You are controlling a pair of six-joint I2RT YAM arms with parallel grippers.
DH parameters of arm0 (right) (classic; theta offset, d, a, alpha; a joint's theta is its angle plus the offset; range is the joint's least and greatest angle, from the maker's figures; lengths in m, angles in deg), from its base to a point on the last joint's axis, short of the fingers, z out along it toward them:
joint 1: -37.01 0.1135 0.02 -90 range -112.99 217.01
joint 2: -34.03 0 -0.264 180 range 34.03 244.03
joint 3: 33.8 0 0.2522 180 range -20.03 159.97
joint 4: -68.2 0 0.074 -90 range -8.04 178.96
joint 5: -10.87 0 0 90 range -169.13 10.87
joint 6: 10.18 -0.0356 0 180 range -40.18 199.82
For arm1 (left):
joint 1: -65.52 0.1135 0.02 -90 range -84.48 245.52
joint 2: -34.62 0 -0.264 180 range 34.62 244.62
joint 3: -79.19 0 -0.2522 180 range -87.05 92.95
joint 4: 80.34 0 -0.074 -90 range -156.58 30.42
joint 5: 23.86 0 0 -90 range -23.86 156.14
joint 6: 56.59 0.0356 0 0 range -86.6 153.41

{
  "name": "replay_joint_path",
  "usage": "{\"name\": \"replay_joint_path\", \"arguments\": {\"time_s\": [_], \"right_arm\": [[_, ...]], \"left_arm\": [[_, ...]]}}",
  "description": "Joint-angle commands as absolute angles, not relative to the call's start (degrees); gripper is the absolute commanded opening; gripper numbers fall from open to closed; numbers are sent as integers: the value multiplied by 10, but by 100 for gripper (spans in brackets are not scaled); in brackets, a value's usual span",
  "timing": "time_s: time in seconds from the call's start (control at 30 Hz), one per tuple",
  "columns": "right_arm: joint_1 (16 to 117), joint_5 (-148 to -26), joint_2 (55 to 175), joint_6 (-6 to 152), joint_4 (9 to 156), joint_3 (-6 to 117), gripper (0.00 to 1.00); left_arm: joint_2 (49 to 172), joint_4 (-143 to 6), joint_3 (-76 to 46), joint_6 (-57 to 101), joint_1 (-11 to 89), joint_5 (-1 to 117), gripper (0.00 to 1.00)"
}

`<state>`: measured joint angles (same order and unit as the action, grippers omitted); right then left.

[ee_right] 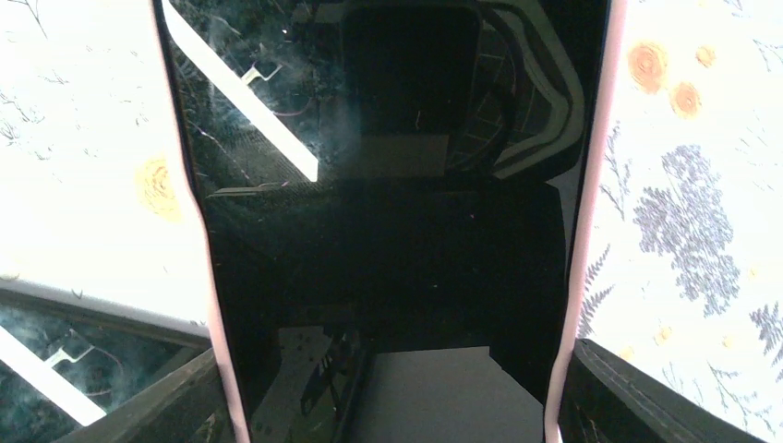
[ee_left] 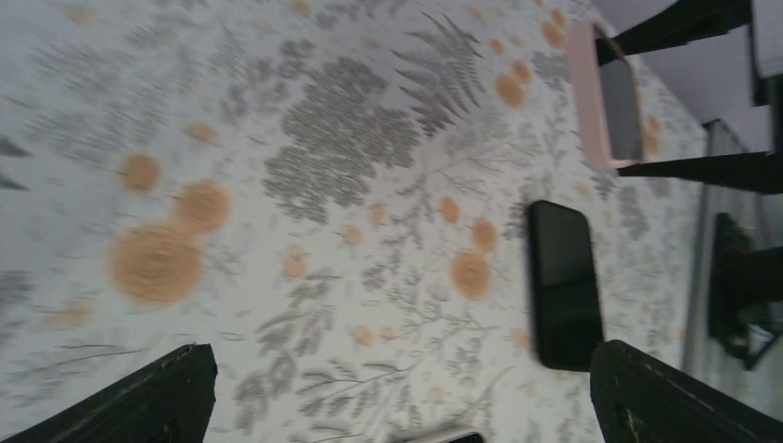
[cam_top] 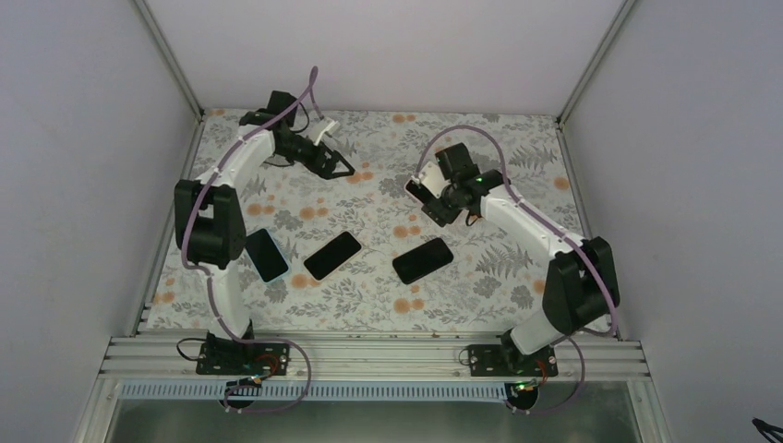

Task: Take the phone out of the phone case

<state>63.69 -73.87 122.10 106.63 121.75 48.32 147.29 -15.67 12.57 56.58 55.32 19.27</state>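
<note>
Right gripper (cam_top: pixel 432 199): closed on the phone case (ee_right: pixel 596 185), one finger against each long pink edge. The case is held right of centre, toward the far side. Cannot tell whether it is lifted or touching the cloth. The phone (ee_right: pixel 388 231) sits inside the case, its dark screen facing the wrist camera.

Left gripper (cam_top: pixel 340 169): jaws wide apart, holding nothing, far side and left of centre, well apart from the case.

Around: three loose handsets lie flat in a row nearer the bases.
- left black phone (cam_top: pixel 266 255)
- middle black phone (cam_top: pixel 332 255)
- right black phone (cam_top: pixel 423 259), just on the near side of the right gripper

Surface: tablecloth (cam_top: pixel 388 305), pale, printed with grey ferns and orange blooms.

Room: plain pale walls (cam_top: pixel 74 138) on three sides, and an aluminium rail (cam_top: pixel 369 355) along the near edge.
</note>
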Motion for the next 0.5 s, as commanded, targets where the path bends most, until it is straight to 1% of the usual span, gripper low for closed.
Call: {"name": "replay_joint_path", "arguments": {"time_s": [0.0, 0.27, 0.47], "right_arm": [[663, -710, 1249, 1060, 1157, 496, 74], [701, -701, 1282, 1061, 1087, 514, 75], [737, -686, 1320, 1066, 1070, 543, 75]], "left_arm": [[1494, -110, 153, 542, 534, 95, 100], [1552, -103, 186, 510, 507, 95, 100], [1585, -112, 195, 489, 498, 96, 100]]}}
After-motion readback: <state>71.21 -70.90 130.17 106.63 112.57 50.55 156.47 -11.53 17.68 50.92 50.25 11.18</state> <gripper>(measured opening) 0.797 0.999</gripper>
